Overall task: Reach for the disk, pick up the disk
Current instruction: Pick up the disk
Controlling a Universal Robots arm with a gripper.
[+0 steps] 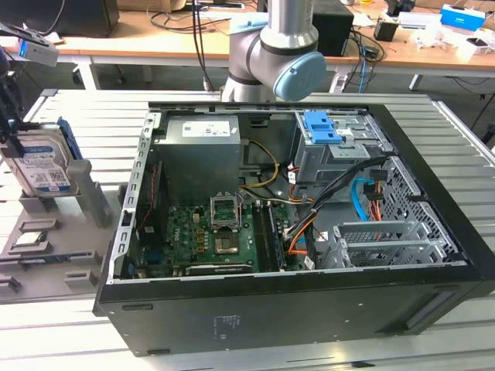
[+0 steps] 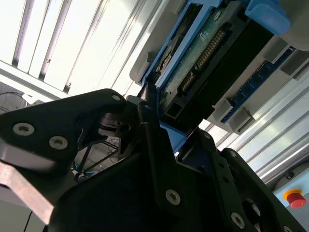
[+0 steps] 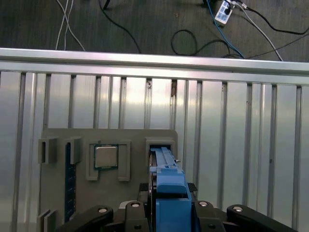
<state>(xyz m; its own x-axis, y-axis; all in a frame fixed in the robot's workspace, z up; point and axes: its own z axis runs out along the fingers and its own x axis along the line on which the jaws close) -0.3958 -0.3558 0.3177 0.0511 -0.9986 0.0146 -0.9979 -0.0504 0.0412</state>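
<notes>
In the first wrist view the gripper (image 3: 169, 189) pinches the disk (image 3: 166, 162) by its blue-railed edge, jaws against both sides. The disk stands upright in a grey holder (image 1: 87, 202) at the exterior view's left, beside the computer case (image 1: 309, 309). The reach looks done, the lift not yet.

- Robotics/electronics lab.
- Robot arm (image 1: 271, 46) by opened PC tower (image 1: 271, 317) on slatted metal bench (image 1: 62, 340).
- Desks (image 1: 139, 42) w/ cables (image 1: 174, 19), boxes (image 1: 462, 17) behind.
- Red e-stop btn (image 2: 295, 197).
</notes>
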